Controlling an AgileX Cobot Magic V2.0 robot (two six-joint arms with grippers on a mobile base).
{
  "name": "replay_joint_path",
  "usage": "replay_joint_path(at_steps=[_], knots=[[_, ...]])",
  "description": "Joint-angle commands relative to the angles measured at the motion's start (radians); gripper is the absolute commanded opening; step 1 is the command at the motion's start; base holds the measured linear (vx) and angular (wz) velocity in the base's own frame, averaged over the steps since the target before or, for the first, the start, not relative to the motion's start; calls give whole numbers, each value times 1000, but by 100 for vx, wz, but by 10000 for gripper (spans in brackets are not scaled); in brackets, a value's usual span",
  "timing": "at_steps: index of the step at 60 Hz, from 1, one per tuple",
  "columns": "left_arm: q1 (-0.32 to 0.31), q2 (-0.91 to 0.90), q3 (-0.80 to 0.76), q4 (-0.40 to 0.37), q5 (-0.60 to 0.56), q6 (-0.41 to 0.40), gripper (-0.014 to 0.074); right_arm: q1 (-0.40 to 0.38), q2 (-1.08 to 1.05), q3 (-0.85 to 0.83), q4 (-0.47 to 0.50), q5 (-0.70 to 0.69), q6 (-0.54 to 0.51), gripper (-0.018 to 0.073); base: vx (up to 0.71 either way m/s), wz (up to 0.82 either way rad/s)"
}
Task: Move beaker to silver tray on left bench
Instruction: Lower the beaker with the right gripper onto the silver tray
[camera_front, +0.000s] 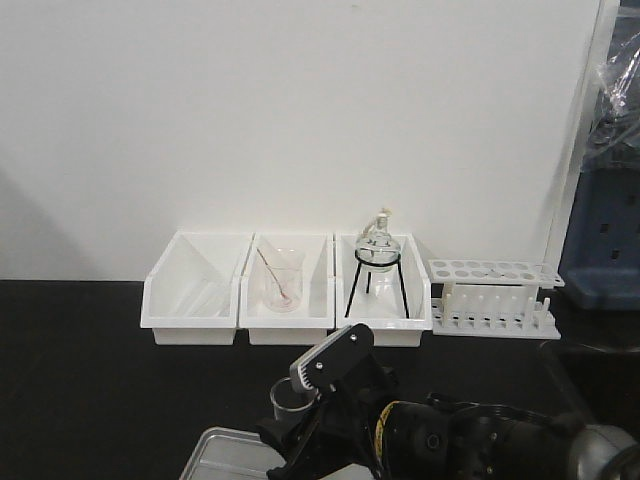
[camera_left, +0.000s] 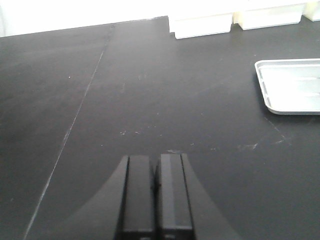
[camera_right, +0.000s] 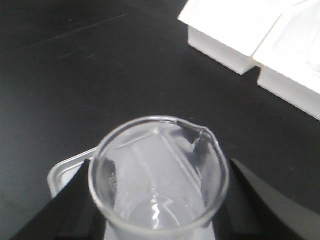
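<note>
While the right hand (camera_right: 160, 210) clamps the beaker (camera_right: 159, 165) upright between both fingers, the glass is positioned over a corner of the silver tray (camera_right: 62, 172), apparently so its base can land flat. The left hand (camera_left: 155, 195), closed and empty, hovers over the table (camera_left: 150, 90) beside the tray, leaving it unobstructed.

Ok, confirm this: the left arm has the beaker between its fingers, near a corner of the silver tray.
No: it is the right arm. The right wrist view shows the right fingers closed on the beaker, near a corner of the silver tray. In the left wrist view the left fingers are shut on nothing.
</note>
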Motion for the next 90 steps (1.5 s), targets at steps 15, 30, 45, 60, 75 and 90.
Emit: replay_joint_path(at_steps=[15,30,45,60,75,90], knots=[[-5,-7,20,-3,-81,-2,1,-24,79,-111,206,-154,-284,-11,0,0],[-5,-7,20,-3,-81,-2,1,-24,205,-111,205,-214,-284,-11,0,0],[-5,-7,20,-3,-81,-2,1,-24,275,-111,206,-299,-271,-8,0,0],[-5,-7,20,-3,-81,-2,1,-24,322,-111,205,-300,-250,-3,0,0],[-5,-7,20,-3,-81,-2,1,-24,331,-110,201,-292,-250,10,0,0],[-5,-7,20,-3,-81,-2,1,-24,331,-110,202,-292,-246,91,0,0]])
